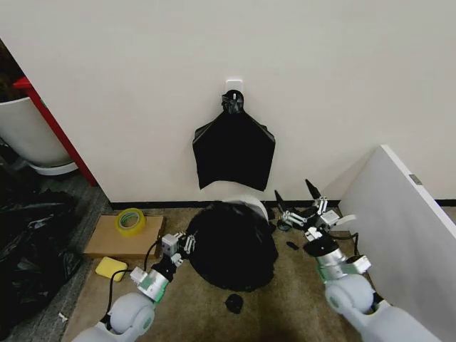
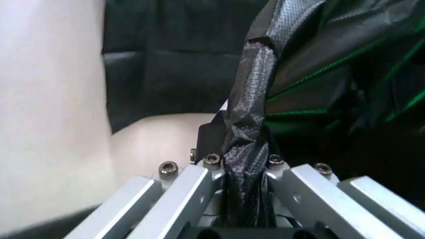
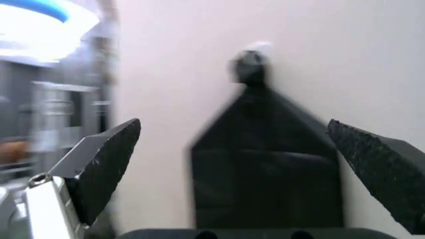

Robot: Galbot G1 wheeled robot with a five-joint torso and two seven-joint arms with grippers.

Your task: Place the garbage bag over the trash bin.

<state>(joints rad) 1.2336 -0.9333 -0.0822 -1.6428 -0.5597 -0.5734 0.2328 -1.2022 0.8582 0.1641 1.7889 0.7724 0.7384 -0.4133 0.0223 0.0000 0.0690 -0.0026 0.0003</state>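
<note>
Left pincer (image 1: 187,244) raised at the bag's rim, clamped on a twisted fold of the garbage bag (image 1: 231,244), film pinched between its pads per left wrist view. Bag thin, light, floppy, slippery; best gripped at a bunched edge near the rim. It drapes over the trash bin (image 1: 251,201), white rim peeking behind. Right pincer (image 1: 298,201) wide open, empty, just beside the bag. A spare black bag hangs on the wall beyond.

Left tool (image 1: 187,244) clamped, right tool (image 1: 298,201) raised, fingers spread.
</note>
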